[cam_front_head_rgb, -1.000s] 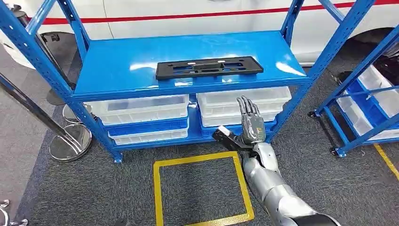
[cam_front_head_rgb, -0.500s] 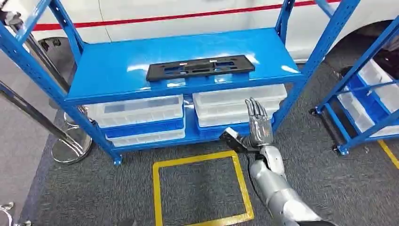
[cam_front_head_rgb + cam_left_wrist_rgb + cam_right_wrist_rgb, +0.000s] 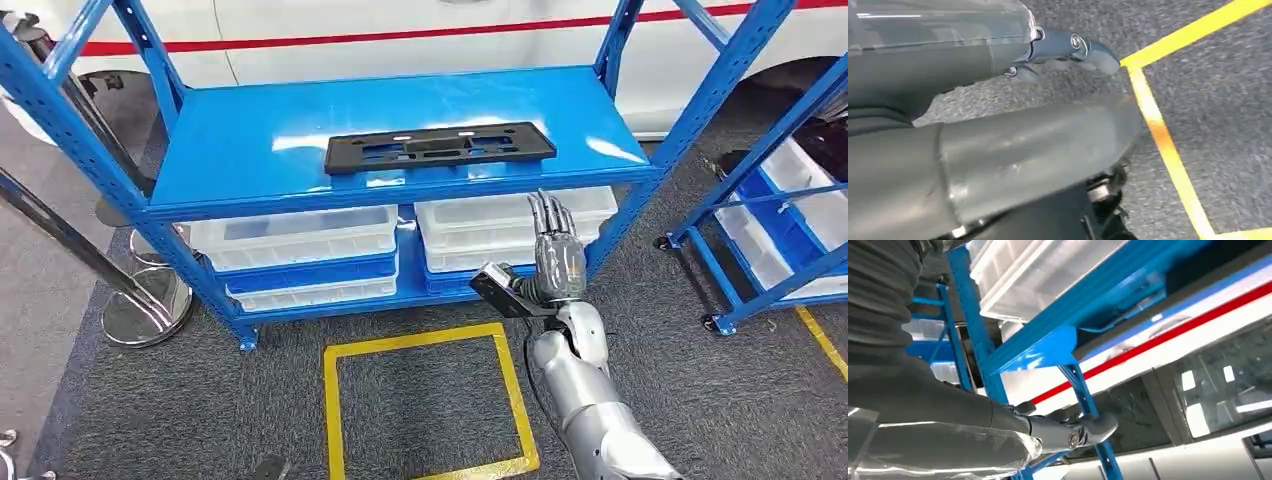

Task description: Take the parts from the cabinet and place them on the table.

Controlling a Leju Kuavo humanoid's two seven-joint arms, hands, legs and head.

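Observation:
A long black plastic part (image 3: 440, 146) lies flat on the top shelf of the blue cabinet (image 3: 250, 150), near its front edge. My right hand (image 3: 555, 258) is raised in front of the lower shelf, below and to the right of the part, fingers straight and spread, holding nothing. In the right wrist view my right hand (image 3: 1068, 432) has a finger stretched out under the shelf edge (image 3: 1058, 345). My left hand (image 3: 1068, 47) hangs low over the carpet beside a yellow floor line (image 3: 1168, 150), nothing in it.
Clear plastic bins (image 3: 300, 235) fill the lower shelves. A yellow square (image 3: 425, 400) is taped on the grey carpet before the cabinet. A second blue rack (image 3: 790, 220) with bins stands at the right. Stanchion bases (image 3: 145, 305) sit at the left. A white vehicle (image 3: 400, 30) stands behind.
My right hand has risen a little and shifted right, staying open. The camera swayed, so the whole scene shifted slightly. The black part has not moved on the shelf.

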